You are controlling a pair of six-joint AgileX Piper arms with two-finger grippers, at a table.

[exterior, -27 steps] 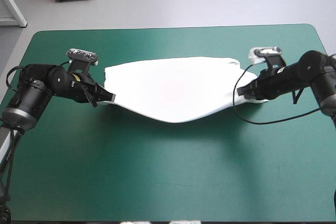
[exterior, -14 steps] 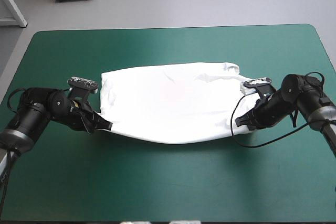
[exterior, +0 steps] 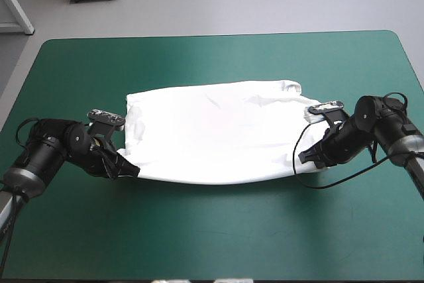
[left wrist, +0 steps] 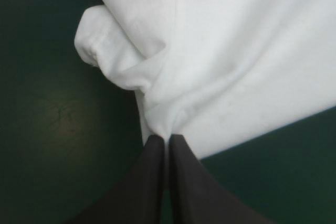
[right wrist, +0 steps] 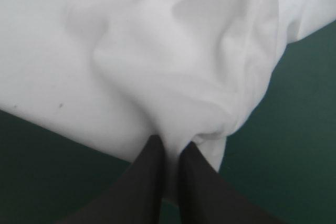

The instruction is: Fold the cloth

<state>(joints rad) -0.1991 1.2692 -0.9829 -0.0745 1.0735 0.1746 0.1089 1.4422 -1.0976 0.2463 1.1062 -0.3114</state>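
White T-shirt [exterior: 212,134] lies spread in the middle of the teal-green table [exterior: 212,236] — the left gripper [exterior: 135,171] pinches its near left corner; the right gripper [exterior: 303,156] pinches its near right corner.

No text, label, brand, number or sign can be read in any view. The T-shirt [exterior: 212,130] shows only plain white cloth, and the teal-green cover of the worktop [exterior: 212,230] shows only its plain colour.
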